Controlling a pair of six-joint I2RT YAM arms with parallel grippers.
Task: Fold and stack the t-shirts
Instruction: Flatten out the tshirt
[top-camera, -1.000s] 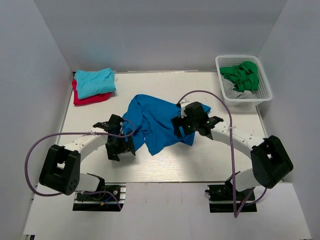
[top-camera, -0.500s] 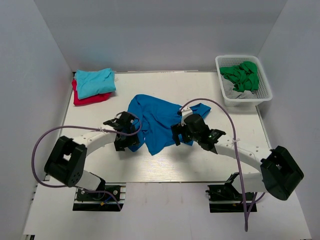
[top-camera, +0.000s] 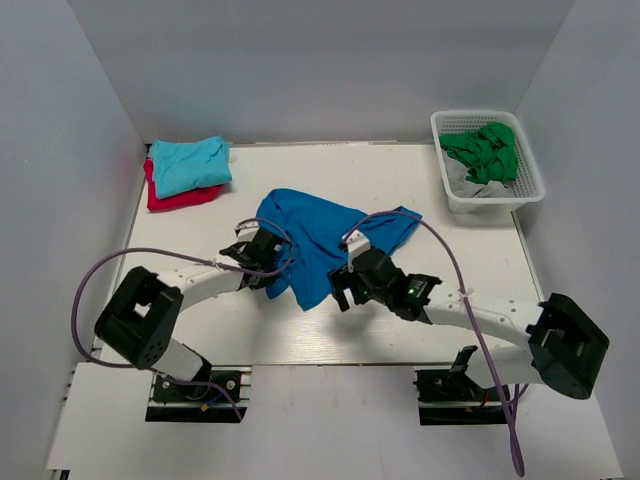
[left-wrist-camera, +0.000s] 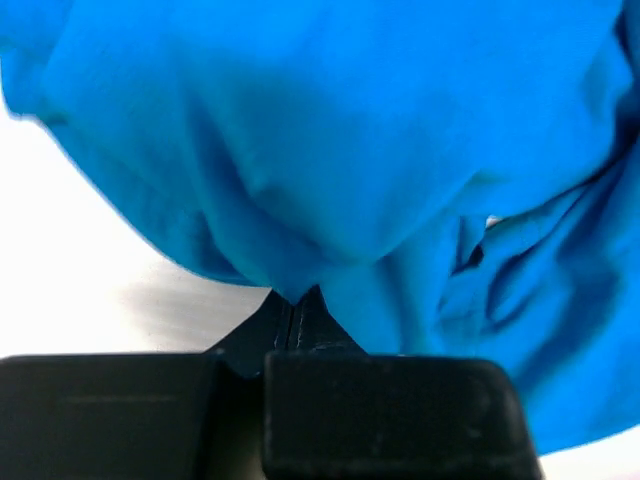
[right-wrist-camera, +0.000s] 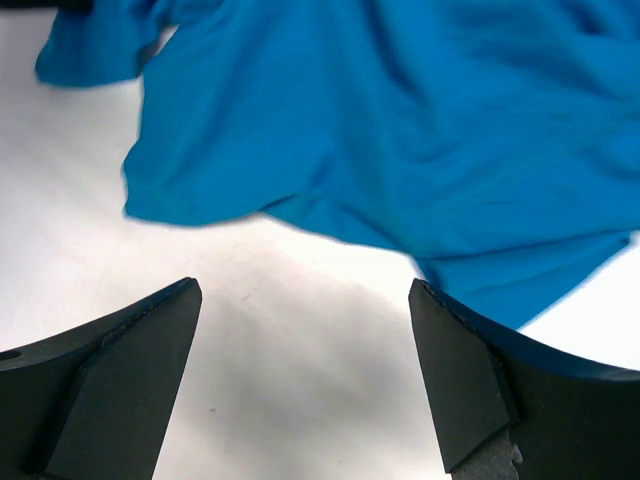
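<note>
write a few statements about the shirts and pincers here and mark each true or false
1. The left pincer is shut on the blue t-shirt. True.
2. The right pincer grips the blue t-shirt. False: it is open above the table, holding nothing.
3. The turquoise t-shirt lies on top of the red t-shirt. True.
4. The basket is empty. False: green cloth lies in it.
</note>
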